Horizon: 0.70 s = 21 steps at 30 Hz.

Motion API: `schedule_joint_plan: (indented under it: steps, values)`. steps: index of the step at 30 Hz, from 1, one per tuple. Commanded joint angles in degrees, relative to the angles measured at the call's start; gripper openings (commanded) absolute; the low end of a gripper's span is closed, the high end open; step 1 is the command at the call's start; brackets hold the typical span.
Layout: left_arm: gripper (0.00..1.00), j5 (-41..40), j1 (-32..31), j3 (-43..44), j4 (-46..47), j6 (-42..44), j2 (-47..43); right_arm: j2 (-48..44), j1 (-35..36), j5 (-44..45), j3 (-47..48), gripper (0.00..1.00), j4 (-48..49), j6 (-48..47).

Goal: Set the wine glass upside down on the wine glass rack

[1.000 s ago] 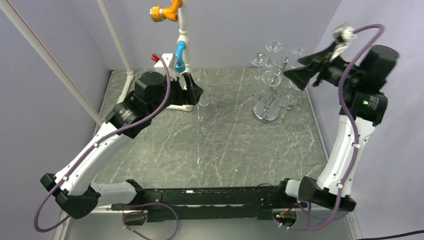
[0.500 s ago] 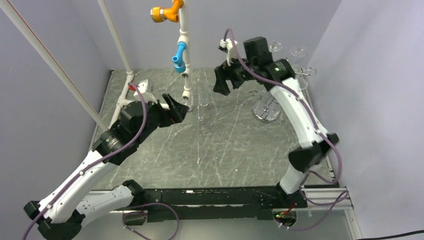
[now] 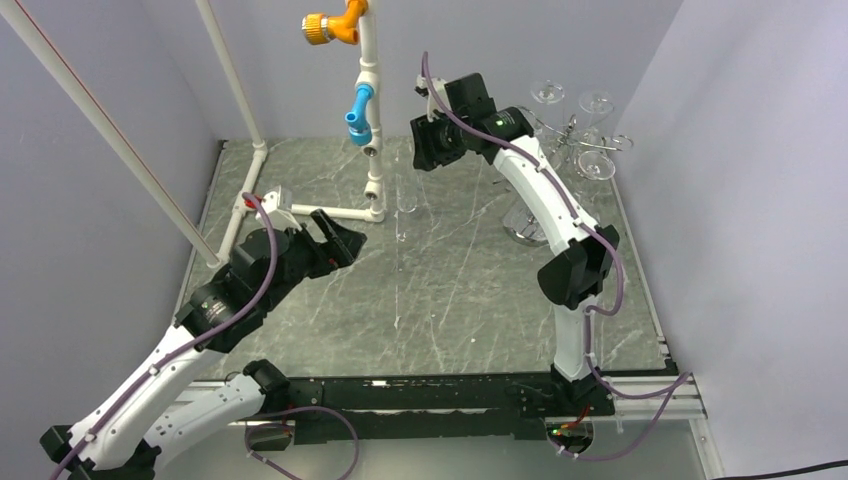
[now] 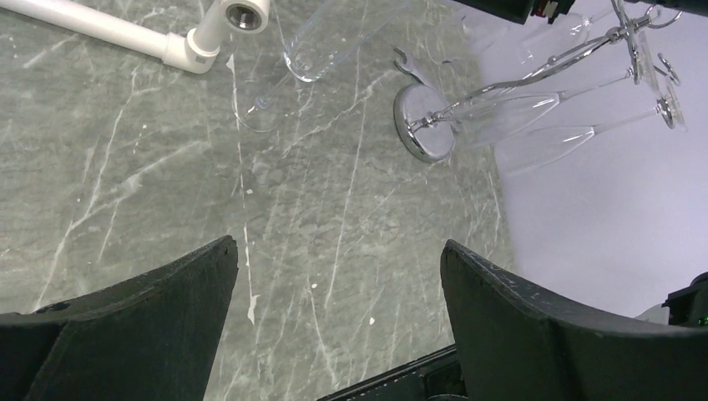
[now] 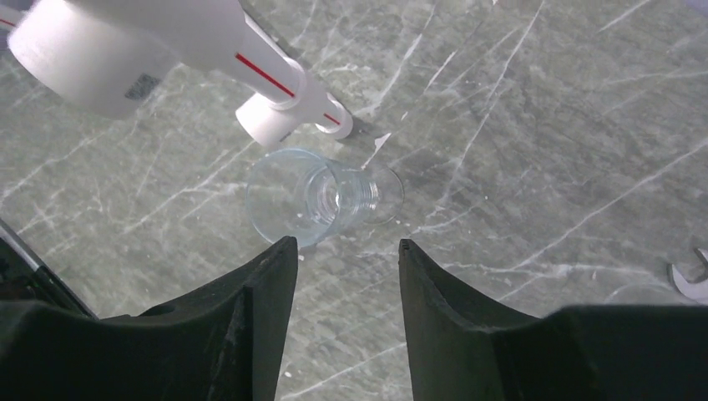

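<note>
Swung left since a moment ago, the right gripper (image 5: 346, 251) now hangs over the wine glass (image 5: 321, 196) with its fingers spread, holding nothing. That glass stands upright on the table (image 3: 450, 300), far centre, just beside the white pipe frame (image 3: 365, 70). The left gripper (image 4: 338, 259), pulled back near-left, is also spread and empty. The wine glass rack (image 3: 565, 140) stands far right, well apart.

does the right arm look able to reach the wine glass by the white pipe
Probably yes. The right gripper hangs open above the wine glass, which stands upright with nothing over it; only the white pipe, close beside it, may crowd one finger.
</note>
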Motion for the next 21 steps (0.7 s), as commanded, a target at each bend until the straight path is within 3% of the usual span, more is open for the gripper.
schedule_joint_plan:
  steps: [1,10,21]
  values:
    - [0.94,-0.8,0.3,-0.7,1.0,-0.9,-1.3,1.0,0.7,1.0,4.5,0.48,2.7,1.8]
    - [0.94,-1.2,0.3,-1.3,-0.1,-1.4,-2.6,4.1,1.3,1.8,6.0,0.33,2.4,0.2]
    - [0.94,-0.8,0.2,-1.5,-0.6,-1.7,-3.0,5.8,2.2,5.6,6.7,0.24,2.1,-1.4]
